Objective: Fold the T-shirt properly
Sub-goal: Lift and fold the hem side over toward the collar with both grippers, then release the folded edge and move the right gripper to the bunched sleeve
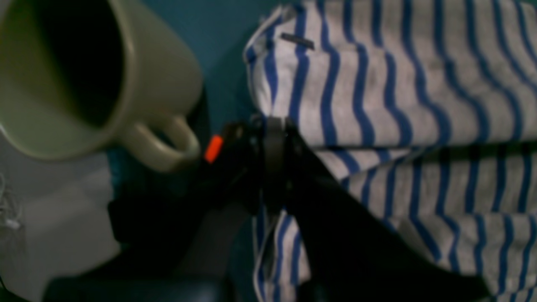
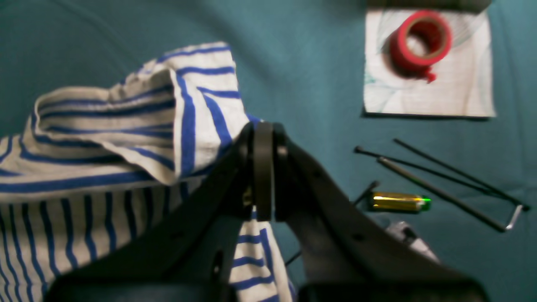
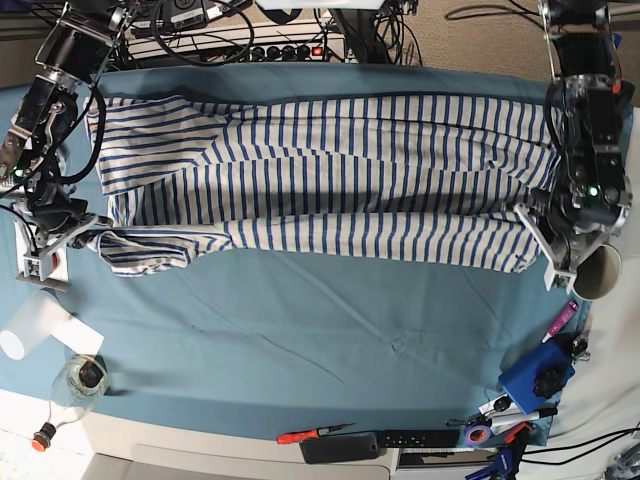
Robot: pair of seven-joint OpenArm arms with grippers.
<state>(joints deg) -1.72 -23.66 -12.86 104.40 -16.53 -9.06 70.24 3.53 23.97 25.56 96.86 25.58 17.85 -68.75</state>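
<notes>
The white cotton T-shirt with thin blue stripes [image 3: 330, 180] lies stretched sideways across the far half of the teal-blue tablecloth [image 3: 300, 340], its near long edge already turned over onto the body so the cloth sits in a long double band. Both arms work its ends. The left gripper [image 1: 272, 138] has its black jaws pressed together on a corner of striped fabric at the shirt's end, just beside an olive-green ceramic mug [image 1: 96, 75] that stands near the table's edge. The right gripper [image 2: 263, 167] is likewise pinched tight on the opposite end, with a bunched fold of sleeve rising beside it; beyond it lie a red roll of tape [image 2: 419, 40] on a white paper square [image 2: 428, 92], a gold-and-green battery [image 2: 398, 202] and some thin black rods [image 2: 440, 180]. The shirt looks light, limp and thoroughly soft: it will sag between two holds, drag and wrinkle against the tablecloth, and slip free if only a single thin layer is caught. The safest grips seem to be the hemmed corners and the doubled edge at each end, taken through all layers, with both ends lifted evenly and kept taut. The mug close to the left hold could be knocked by a wide swing.
</notes>
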